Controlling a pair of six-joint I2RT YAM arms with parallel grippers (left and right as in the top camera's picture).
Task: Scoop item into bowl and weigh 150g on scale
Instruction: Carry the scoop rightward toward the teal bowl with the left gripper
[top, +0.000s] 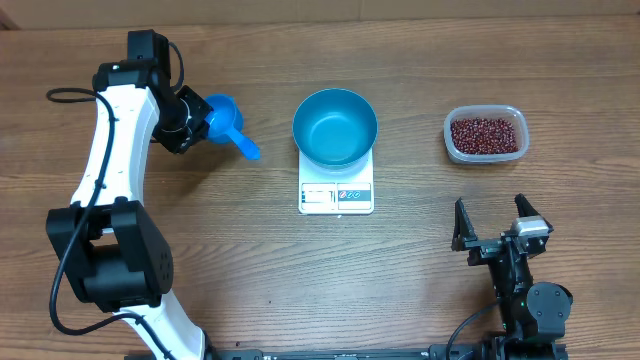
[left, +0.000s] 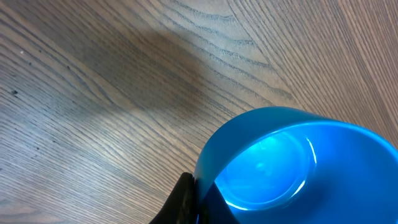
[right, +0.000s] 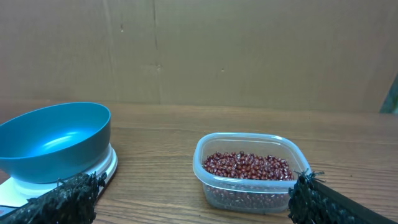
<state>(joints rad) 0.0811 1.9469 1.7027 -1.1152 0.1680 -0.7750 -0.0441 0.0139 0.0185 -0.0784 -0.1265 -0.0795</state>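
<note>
Stock of the task as found. Scale (top: 336, 196): one, white, flat on the surface (top: 400, 285), taken as the reference for all places. Bowl (top: 335, 125): one, blue, sat on the scale's platform, upright, its inside bare with no beans to be seen; placing the bowl therefore counted as done. Beans (top: 486, 134): a full layer of small dark red-brown grains, all lying in the clear tub (top: 448, 135) well to the right of the scale and a little behind it; none were outside the tub. Scoop (top: 228, 122): one, blue, to the left of the scale and about level with the bowl, its cup empty and its handle pointing toward the scale. Left hand (top: 195, 122): clenched on the scoop at the cup end, a dark finger showing against the rim in the left wrist view. Right hand (top: 490, 215): released, fingers spread wide and carrying nothing, in front of the scale and to its right, facing the tub. The display on the scale was too small to read. Judged progress: early, with the tool taken up and no scoop of beans yet moved. Left to do: carry the scoop past the scale to the tub, load it, tip it into the bowl, and repeat until the target weight showed.
</note>
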